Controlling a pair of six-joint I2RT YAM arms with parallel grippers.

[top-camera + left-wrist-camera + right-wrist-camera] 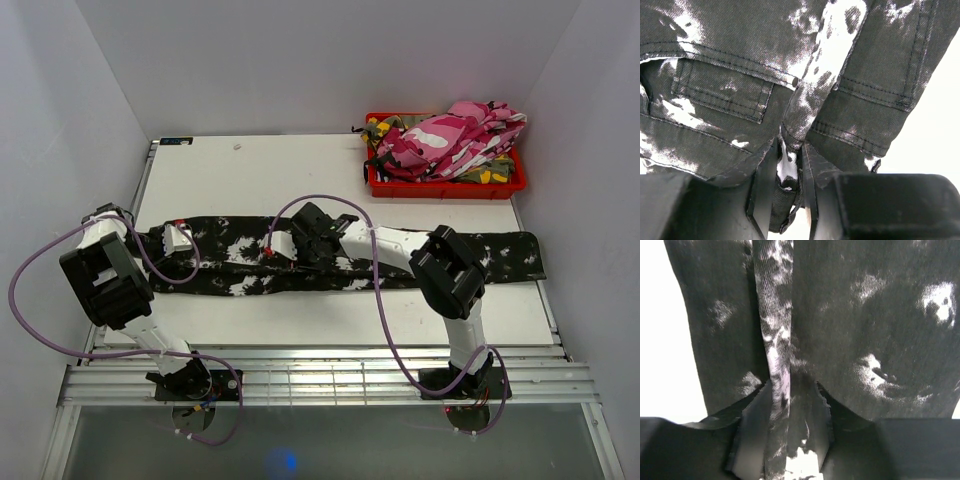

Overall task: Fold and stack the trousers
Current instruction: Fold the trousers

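Observation:
The black trousers [500, 258] with white splotches lie stretched left to right across the white table. My left gripper [180, 240] sits low on their left end. In the left wrist view it [789, 150] is part open around a raised fold of the trousers [740, 50] near a pocket seam, and the cloth fills the narrow gap. My right gripper [283, 247] is down on the middle of the trousers. In the right wrist view it [790, 390] stands open around a pale ridge of the trousers [865, 315]. That ridge lies against one finger, and more cloth shows in the gap.
A red bin [440, 190] stands at the back right of the table. It holds bunched pink-white camouflage trousers [450, 140] over green-yellow camouflage ones [385, 128]. White walls close in on both sides. A metal rail runs along the near edge.

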